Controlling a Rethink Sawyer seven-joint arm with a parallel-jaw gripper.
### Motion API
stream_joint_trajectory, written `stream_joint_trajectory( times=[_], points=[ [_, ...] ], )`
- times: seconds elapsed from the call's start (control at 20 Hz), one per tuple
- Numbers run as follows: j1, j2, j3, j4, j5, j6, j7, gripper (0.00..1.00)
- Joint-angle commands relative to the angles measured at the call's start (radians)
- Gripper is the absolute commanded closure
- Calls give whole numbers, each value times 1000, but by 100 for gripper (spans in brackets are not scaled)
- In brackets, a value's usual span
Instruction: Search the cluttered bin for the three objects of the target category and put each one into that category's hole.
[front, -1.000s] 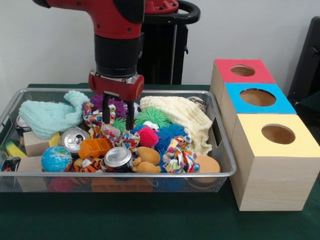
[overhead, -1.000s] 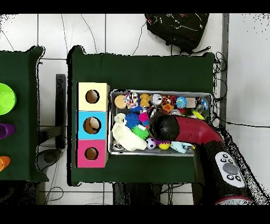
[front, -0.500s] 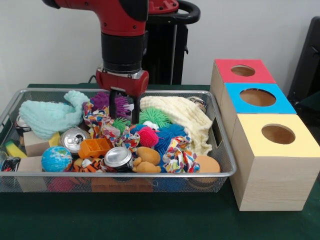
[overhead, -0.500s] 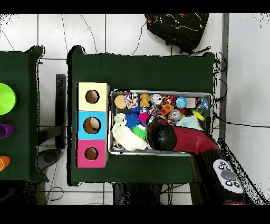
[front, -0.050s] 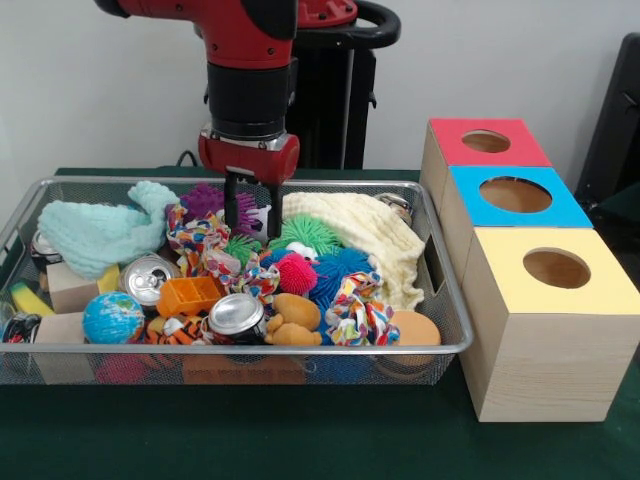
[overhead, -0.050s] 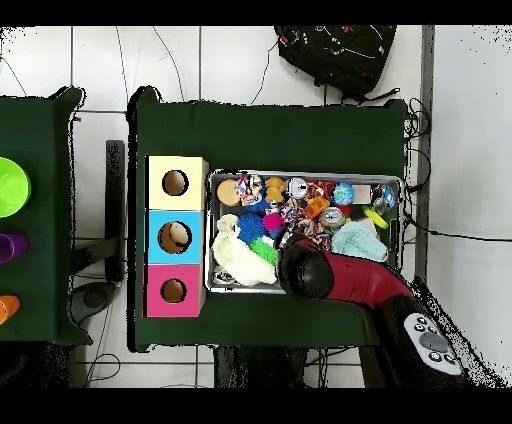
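over the far side of the wire bin (front, -0.050s: 440, 300) the gripper (front, -0.050s: 252, 208) is hanging with its fingers spread and nothing between them, just above the purple spiky ball (front, -0.050s: 215, 203). nothing is showing yet in the three holes of the boxes (front, -0.050s: 540, 270), so all three objects are probably still waiting. the bin is lying packed; free room is existing only above it.

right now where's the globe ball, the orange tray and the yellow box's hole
globe ball (front, -0.050s: 112, 317), front view, on its blue middle
orange tray (front, -0.050s: 190, 294), front view, on its ribbed top
yellow box's hole (front, -0.050s: 556, 268), front view, at the middle of the opening
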Motion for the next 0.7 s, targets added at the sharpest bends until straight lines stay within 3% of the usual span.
stream_joint_trajectory(
  times=[0.05, 0.25, 0.4, 0.55, 0.7],
  points=[
    [-39, 10, 5, 50, -40, -42, 65, 0],
    [-24, -11, 1, 32, -28, -18, 66, 0],
    [6, -87, -16, -8, -5, 76, 46, 0],
    [-9, -142, 15, -17, 29, 185, 5, 0],
    [-7, -157, 18, -36, 30, 207, 2, 0]
  ],
)
